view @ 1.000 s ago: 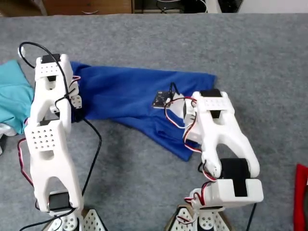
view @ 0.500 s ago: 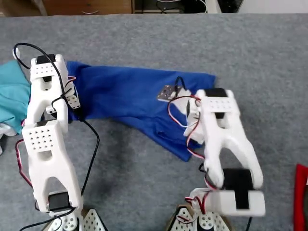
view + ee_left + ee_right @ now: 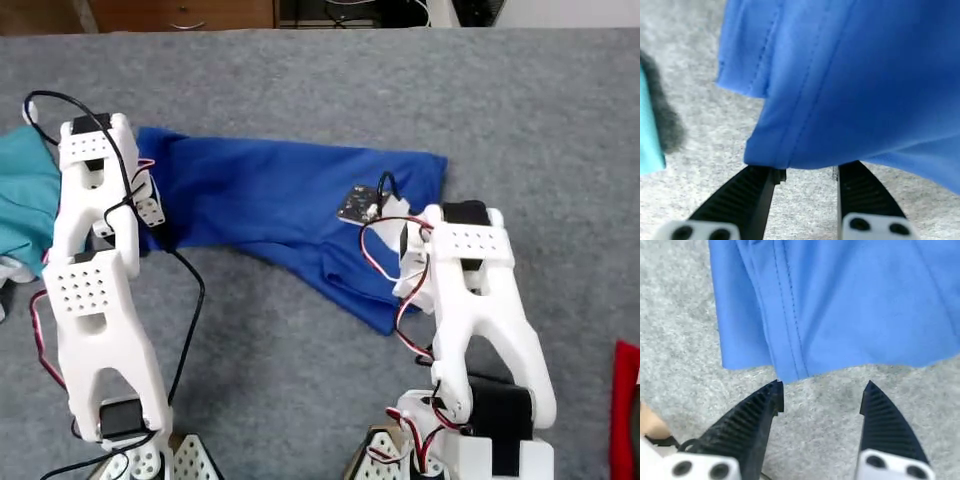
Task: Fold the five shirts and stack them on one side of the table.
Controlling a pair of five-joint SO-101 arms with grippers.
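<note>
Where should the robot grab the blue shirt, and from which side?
Probably the stitched hem at the edge nearest the arms. The blue shirt lies flat on the table, so only its edges give fingers something to close around. The right gripper is open just short of that hem; sliding in low from the arms' side looks best.

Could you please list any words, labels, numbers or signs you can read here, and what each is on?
None can be read. The blue shirt, the teal shirt and the red cloth show plain fabric; any marks on the small circuit board are too small to read.
</note>
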